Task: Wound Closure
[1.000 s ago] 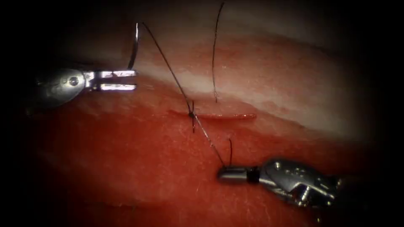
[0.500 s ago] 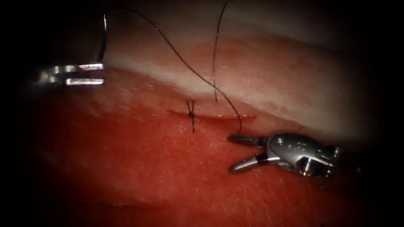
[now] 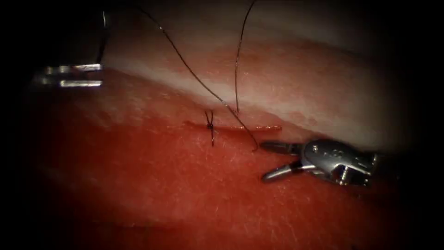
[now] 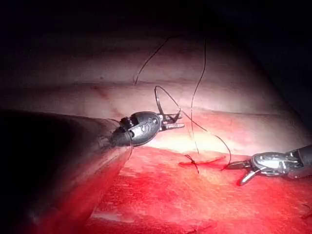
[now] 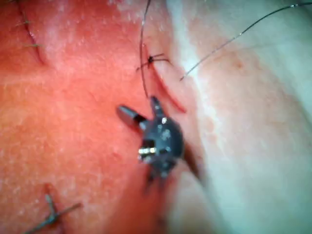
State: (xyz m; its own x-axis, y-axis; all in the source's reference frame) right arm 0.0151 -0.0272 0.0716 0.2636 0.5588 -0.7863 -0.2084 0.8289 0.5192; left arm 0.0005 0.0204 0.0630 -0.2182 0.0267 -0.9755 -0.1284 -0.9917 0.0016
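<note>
The cut (image 3: pixel 245 128) runs across the tissue (image 3: pixel 185 185), with a tied knot (image 3: pixel 209 125) and short tails near its left end. At the far left, my left tool (image 3: pixel 99 75) is shut on the curved needle (image 3: pixel 102 39) near the end away from the thread. The needle stands above the jaws, out of the tissue. Its thread (image 3: pixel 194 76) slopes down across the cut to a free end by my right tool (image 3: pixel 262 161). That tool is open, holds nothing, and sits right of the knot. The left wrist view shows the left tool (image 4: pixel 178 122), needle (image 4: pixel 158 100) and right tool (image 4: pixel 236 174).
A second thread strand (image 3: pixel 237 69) hangs from above and ends on the pale tissue just above the cut. Red fluid covers the lower tissue. In the right wrist view the right tool (image 5: pixel 137 105) stands open beside the knot (image 5: pixel 151 60), and an older stitch (image 5: pixel 51 207) lies nearby.
My right tool let go of the thread, opened, and moved up and to the right, close to the cut. The left tool carried the needle left and up. The thread no longer runs through the knot.
</note>
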